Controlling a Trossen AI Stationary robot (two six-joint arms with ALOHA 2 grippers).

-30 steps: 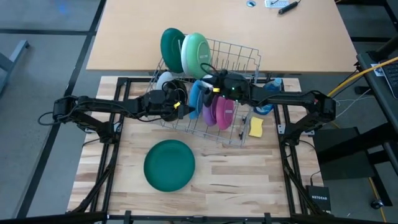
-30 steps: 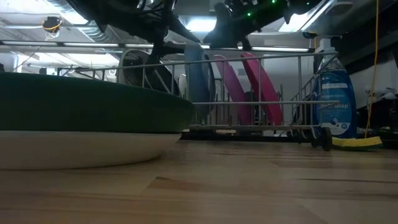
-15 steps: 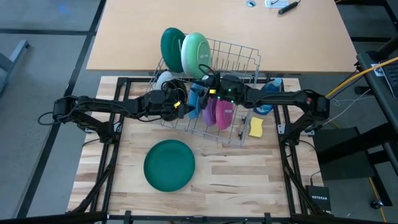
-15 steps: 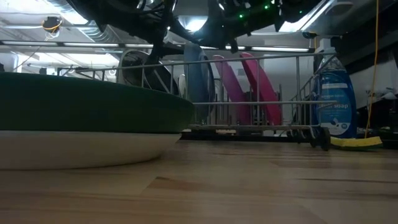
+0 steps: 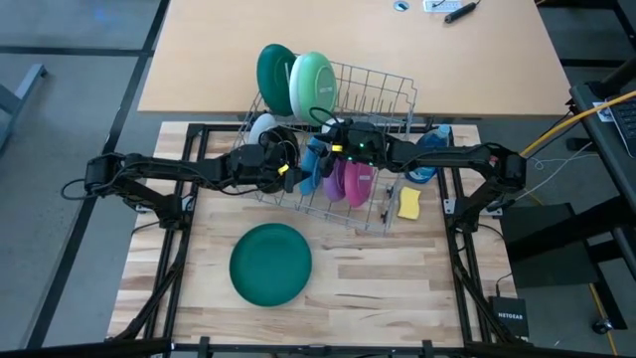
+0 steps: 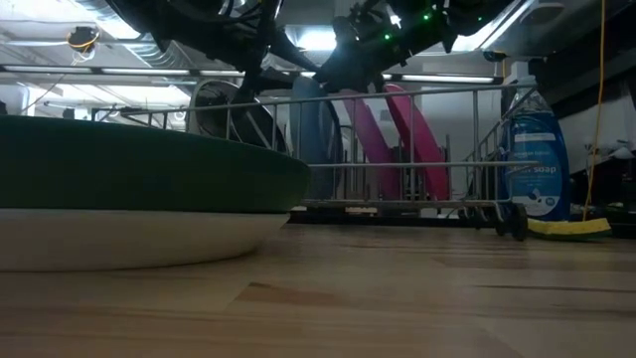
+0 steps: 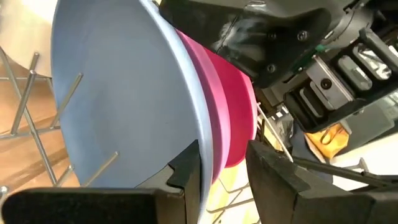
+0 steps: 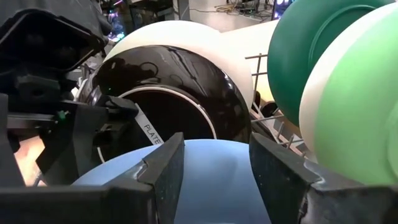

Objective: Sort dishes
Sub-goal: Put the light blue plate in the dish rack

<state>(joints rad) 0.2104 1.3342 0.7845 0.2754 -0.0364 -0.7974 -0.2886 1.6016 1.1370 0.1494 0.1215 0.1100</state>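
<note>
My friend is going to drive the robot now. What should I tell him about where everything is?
Left gripper: jaws astride the blue plate's rim in the rack, not clamped.
Right gripper: open, over the same blue plate.
Done: one dark green plate lies on the table.
Left: blue, pink and black-and-white dishes, plus the dark green and light green plates, stand in the rack.

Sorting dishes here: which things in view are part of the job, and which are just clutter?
Job:
dark green plate on the table
dark green plate in rack
light green plate
blue plate
purple plate
pink plate
black-and-white plate

Clutter:
dish rack
soap bottle
yellow sponge
</note>
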